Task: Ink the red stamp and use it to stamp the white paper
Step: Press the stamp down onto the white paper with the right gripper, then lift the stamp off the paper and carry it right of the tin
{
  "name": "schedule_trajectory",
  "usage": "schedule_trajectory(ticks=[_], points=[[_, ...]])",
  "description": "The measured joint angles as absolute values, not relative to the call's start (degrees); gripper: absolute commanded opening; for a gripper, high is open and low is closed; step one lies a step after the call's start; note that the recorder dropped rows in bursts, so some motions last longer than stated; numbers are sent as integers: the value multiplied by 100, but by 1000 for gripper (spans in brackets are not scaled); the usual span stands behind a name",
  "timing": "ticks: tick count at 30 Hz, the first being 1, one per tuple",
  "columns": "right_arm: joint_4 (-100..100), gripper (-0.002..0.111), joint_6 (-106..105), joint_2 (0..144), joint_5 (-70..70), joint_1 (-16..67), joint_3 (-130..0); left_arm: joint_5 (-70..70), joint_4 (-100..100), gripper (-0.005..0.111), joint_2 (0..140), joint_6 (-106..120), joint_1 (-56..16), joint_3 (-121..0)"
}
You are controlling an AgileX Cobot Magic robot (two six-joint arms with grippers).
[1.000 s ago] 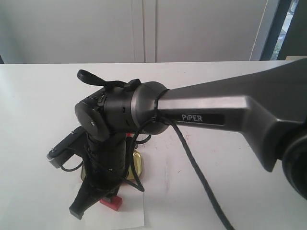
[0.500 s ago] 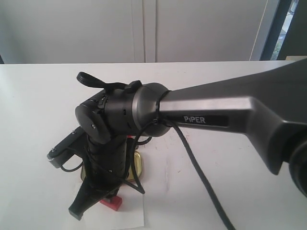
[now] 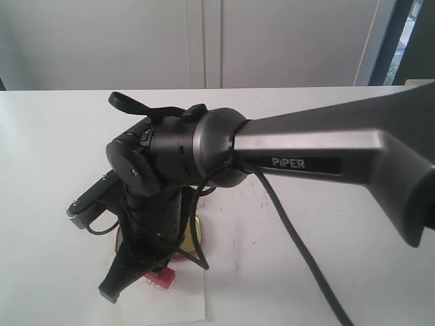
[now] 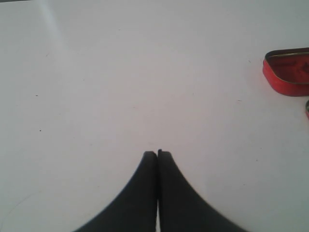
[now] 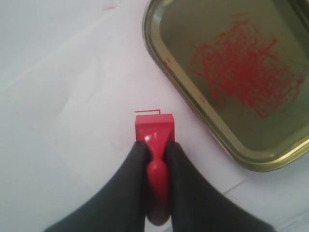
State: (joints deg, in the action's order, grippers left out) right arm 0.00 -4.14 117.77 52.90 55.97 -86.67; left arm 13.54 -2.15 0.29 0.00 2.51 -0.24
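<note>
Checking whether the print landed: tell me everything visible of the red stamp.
The red stamp is small, solid glossy red, plastic-looking, with a flat square base and a short rounded handle. The right end effector is shut on the handle, base facing the white paper, beside the gold tin but apart from it. A thin red line shows on the paper just past the base. Whether the base touches the paper cannot be told.

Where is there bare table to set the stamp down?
Free: the table right of the gold tin, and the stretch between the left gripper and red tin. Crowded: round the right gripper, where red stamp, white paper and gold tin meet.
</note>
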Motion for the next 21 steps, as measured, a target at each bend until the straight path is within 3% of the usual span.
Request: schedule_trajectory(ticks=[21], points=[[681, 0, -658, 11441, 5300, 5374, -8667, 1354, -215, 0, 29, 0, 251, -24]])
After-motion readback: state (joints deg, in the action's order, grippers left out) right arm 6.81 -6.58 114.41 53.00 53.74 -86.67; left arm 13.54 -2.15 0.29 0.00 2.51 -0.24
